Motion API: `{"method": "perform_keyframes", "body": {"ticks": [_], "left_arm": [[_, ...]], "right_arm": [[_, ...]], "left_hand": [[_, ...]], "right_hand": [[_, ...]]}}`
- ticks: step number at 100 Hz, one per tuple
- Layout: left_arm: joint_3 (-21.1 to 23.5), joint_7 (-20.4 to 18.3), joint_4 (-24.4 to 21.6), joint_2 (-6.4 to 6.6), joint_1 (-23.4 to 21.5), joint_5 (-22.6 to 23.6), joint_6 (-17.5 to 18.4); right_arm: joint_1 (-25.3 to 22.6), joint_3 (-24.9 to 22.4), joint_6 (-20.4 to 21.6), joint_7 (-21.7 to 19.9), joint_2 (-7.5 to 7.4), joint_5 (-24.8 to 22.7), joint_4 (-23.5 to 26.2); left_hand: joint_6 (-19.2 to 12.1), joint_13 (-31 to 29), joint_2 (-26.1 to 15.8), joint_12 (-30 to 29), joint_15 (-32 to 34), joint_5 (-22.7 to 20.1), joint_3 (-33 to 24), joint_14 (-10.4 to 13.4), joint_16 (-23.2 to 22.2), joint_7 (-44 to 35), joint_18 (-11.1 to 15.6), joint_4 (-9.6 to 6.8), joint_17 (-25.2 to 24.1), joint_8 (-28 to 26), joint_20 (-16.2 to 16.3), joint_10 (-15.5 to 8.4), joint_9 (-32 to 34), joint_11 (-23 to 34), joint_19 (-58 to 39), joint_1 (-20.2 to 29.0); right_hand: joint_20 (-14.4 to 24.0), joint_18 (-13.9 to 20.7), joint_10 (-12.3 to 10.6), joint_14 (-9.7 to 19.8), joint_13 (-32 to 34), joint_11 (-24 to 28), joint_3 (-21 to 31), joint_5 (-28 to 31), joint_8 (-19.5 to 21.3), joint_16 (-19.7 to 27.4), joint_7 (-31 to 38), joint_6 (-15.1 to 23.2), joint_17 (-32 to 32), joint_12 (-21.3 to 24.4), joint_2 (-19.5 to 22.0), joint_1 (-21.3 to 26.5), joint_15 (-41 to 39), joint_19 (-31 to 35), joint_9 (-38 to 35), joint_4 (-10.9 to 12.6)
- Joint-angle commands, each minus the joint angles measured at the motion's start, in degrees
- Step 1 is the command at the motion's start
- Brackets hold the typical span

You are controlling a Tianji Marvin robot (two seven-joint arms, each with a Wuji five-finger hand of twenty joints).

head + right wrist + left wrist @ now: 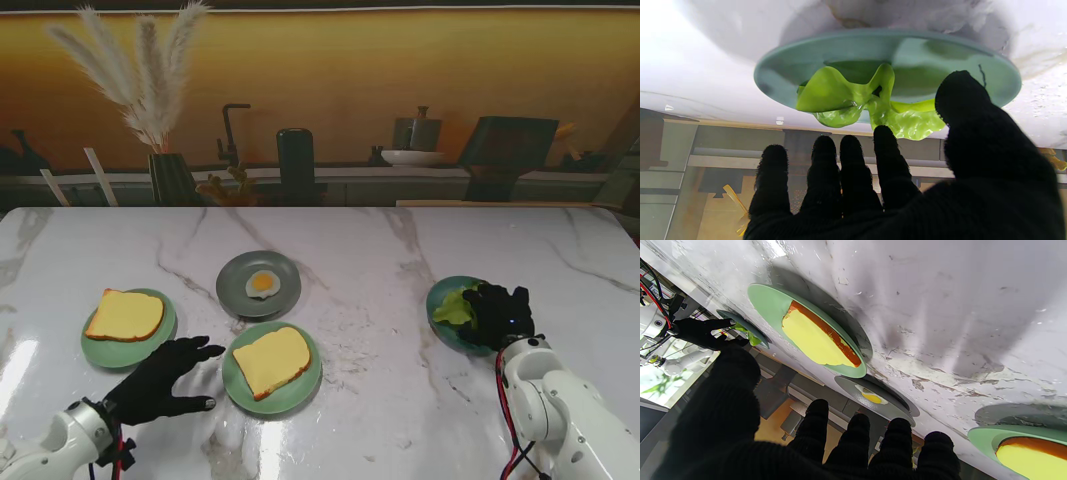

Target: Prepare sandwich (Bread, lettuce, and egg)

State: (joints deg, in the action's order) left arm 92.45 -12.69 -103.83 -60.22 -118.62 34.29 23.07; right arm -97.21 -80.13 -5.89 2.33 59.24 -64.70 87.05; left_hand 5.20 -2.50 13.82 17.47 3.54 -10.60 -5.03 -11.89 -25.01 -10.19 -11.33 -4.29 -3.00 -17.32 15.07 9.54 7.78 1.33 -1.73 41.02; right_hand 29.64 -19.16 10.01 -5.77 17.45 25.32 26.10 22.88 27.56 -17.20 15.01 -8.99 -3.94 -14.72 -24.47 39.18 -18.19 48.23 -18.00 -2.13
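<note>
Two bread slices lie on green plates: one [125, 314] at the left, one [272, 361] near the middle [816, 340]. A fried egg [263, 284] rests on a grey plate [235, 285] farther from me. Green lettuce [455, 306] [857, 100] sits on a green plate [437, 312] at the right. My right hand [498, 315] [907, 173] hovers over that plate, fingers apart, thumb and forefinger close to the lettuce but not closed on it. My left hand [165, 382] [806, 440] hovers open above the table between the two bread plates.
The marble table [380, 250] stretches far behind the plates. A vase of pampas grass [170, 175], a dark cylinder [295, 165] and kitchen items stand beyond the table's far edge.
</note>
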Motion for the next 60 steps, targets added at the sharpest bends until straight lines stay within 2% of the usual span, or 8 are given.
{"method": "perform_keyframes", "body": {"ticks": [1,25,41,51,57,60], "left_arm": [[-0.14,-0.22,-0.11,-0.15,0.04,-0.26,-0.63],[-0.25,-0.47,-0.09,-0.12,0.22,-0.43,-1.0],[-0.32,-0.63,-0.09,-0.11,0.25,-0.61,-1.28],[-0.33,-0.68,-0.15,-0.11,0.23,-0.61,-1.55],[-0.35,-0.77,-0.2,-0.11,0.21,-0.68,-1.72],[-0.36,-0.75,-0.18,-0.11,0.23,-0.65,-1.74]], "right_arm": [[0.41,0.31,-0.05,0.11,0.86,0.15,-0.3],[1.48,1.61,-0.81,0.26,0.83,0.63,-1.9],[2.2,2.7,-1.72,0.58,0.89,1.23,-3.0],[2.61,3.32,-2.29,0.97,0.96,1.6,-3.57],[2.87,3.67,-2.58,1.22,0.98,1.67,-3.91],[3.01,3.87,-2.8,1.33,0.99,1.74,-4.09]], "left_hand": [[-1.18,1.4,-1.98,1.19,0.1,1.98,1.15,1.52,-0.72,-0.51,0.59,-0.76,-0.67,-0.32,0.72,0.22,-1.86,0.29,-0.34,1.41],[-1.4,1.39,-1.98,1.77,0.16,1.98,1.16,1.56,-1.17,-1.58,0.44,-0.73,-0.72,-0.75,1.13,0.23,-1.84,0.33,-0.49,1.45],[-1.5,1.42,-1.94,2.06,0.21,2.04,1.1,1.54,-1.47,-2.08,0.39,-0.74,-0.75,-0.9,1.47,0.16,-1.83,0.36,-0.66,1.57],[-1.41,1.41,-1.95,2.2,0.21,1.97,1.01,1.54,-1.6,-2.35,0.32,-0.77,-0.79,-0.97,1.64,0.21,-1.82,0.37,-0.7,1.72],[-1.43,1.41,-1.92,2.26,0.21,1.94,1.0,1.58,-1.66,-2.53,0.34,-0.77,-0.78,-1.02,1.72,0.18,-1.84,0.37,-0.74,1.74],[-1.43,1.41,-1.94,2.29,0.22,1.95,1.0,1.59,-1.69,-2.61,0.35,-0.77,-0.77,-1.05,1.76,0.14,-1.82,0.38,-0.76,1.72]], "right_hand": [[0.15,-1.2,0.95,-0.22,-0.34,0.53,1.17,0.46,-0.3,0.37,-0.7,-1.25,-0.16,0.38,-1.27,0.34,0.25,0.06,1.62,1.05],[0.67,-1.23,0.64,-0.1,1.07,1.01,1.56,1.85,0.05,0.06,0.28,-0.89,1.96,0.17,-2.81,2.9,-0.85,1.44,0.1,1.37],[1.56,-0.76,0.26,0.15,3.73,2.58,2.1,3.33,0.51,-0.69,1.84,-0.92,4.91,-0.55,-4.07,6.44,-3.09,4.05,-2.12,1.78],[3.17,0.26,0.08,0.01,5.87,4.27,3.06,4.23,0.73,-1.44,3.42,-1.04,8.09,-1.39,-4.28,8.71,-5.37,8.14,-4.15,2.12],[4.94,1.34,-0.19,-0.13,8.45,5.73,4.18,4.97,0.71,-2.44,4.5,-1.1,10.47,-2.08,-4.06,9.71,-7.71,11.3,-6.42,2.39],[7.14,2.54,-0.13,-0.25,10.45,6.79,4.79,5.39,0.56,-4.11,5.25,-1.03,12.45,-2.63,-3.91,9.82,-10.55,13.98,-7.62,2.4]]}}
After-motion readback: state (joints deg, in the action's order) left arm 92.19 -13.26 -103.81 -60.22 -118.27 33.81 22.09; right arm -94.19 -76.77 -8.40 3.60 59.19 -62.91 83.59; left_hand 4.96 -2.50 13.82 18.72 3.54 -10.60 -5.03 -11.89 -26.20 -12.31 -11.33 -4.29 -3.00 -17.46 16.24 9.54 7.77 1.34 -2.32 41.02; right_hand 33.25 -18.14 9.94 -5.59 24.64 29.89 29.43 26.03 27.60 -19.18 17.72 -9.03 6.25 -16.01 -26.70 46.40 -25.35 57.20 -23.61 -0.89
